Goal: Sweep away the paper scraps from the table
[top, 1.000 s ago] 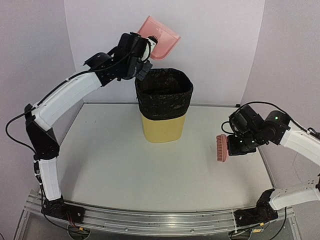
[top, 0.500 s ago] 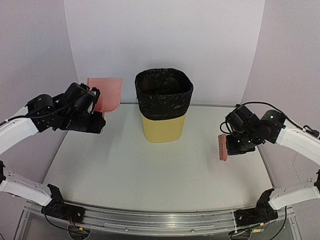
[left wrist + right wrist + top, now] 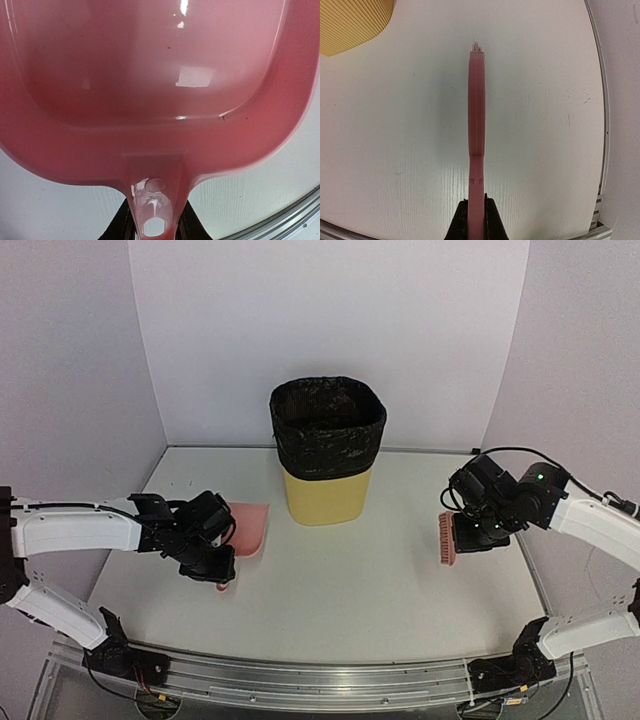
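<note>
No paper scraps show in any view. My left gripper (image 3: 218, 562) is shut on the handle of the pink dustpan (image 3: 250, 528), held low over the left side of the white table (image 3: 350, 580). In the left wrist view the dustpan (image 3: 150, 75) fills the frame and its pan is empty; my left gripper (image 3: 154, 231) clamps its handle. My right gripper (image 3: 472, 532) is shut on the pink brush (image 3: 446, 538), held above the table's right side. In the right wrist view the brush (image 3: 476, 115) shows edge-on, and my right gripper (image 3: 476, 220) grips its handle.
A yellow bin (image 3: 326, 490) with a black liner (image 3: 328, 426) stands at the back middle, between the two arms; its corner shows in the right wrist view (image 3: 350, 25). White walls surround the table. A metal rail (image 3: 320, 680) runs along the front edge.
My left arm has swung the dustpan from above the bin's rim down and leftward to just over the table's left side. The right arm with the brush has barely moved.
</note>
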Robot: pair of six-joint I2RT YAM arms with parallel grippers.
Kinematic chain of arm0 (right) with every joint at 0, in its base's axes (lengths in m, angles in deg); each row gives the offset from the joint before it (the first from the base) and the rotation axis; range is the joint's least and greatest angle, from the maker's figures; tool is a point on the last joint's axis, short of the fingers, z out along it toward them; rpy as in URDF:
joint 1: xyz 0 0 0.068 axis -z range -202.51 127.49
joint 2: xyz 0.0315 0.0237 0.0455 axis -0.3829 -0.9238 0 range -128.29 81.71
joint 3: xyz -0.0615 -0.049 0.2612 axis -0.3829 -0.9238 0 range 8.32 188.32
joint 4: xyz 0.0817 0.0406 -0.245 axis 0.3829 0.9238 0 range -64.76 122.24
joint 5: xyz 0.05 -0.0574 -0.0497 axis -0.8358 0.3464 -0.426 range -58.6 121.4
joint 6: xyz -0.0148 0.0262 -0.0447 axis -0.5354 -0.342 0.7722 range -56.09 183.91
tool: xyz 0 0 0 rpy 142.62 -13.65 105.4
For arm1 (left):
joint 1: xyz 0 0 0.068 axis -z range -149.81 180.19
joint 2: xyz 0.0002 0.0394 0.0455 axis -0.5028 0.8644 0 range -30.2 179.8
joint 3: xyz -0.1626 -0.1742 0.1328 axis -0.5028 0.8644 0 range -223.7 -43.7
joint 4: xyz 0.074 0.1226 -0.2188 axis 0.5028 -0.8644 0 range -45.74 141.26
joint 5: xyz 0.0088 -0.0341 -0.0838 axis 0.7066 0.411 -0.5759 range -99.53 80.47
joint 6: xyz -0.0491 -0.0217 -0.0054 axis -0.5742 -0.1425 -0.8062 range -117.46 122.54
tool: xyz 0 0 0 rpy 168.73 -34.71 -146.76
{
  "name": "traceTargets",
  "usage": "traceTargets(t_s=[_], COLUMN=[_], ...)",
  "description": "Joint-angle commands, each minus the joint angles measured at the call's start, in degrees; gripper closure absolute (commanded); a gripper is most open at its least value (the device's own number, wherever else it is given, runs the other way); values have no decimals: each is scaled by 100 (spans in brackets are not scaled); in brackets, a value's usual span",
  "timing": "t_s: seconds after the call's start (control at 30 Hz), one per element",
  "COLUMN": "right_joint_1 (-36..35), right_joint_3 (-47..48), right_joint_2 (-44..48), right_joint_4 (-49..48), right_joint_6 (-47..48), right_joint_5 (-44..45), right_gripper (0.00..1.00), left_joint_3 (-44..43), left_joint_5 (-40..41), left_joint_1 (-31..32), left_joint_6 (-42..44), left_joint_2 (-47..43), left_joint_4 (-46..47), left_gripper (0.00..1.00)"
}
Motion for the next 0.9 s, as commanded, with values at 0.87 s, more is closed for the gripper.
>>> traceTargets(t_s=[0.87], right_joint_1=[30], right_joint_3=[-102], right_joint_2=[45], right_joint_4=[-56], right_joint_6=[-208], right_joint_5=[-125], right_gripper=[100], left_joint_3=[-2406], left_joint_5=[-1410], left_joint_1=[1075], left_joint_6=[-495], left_joint_2=[3308], left_joint_4=[-232], left_gripper=[78])
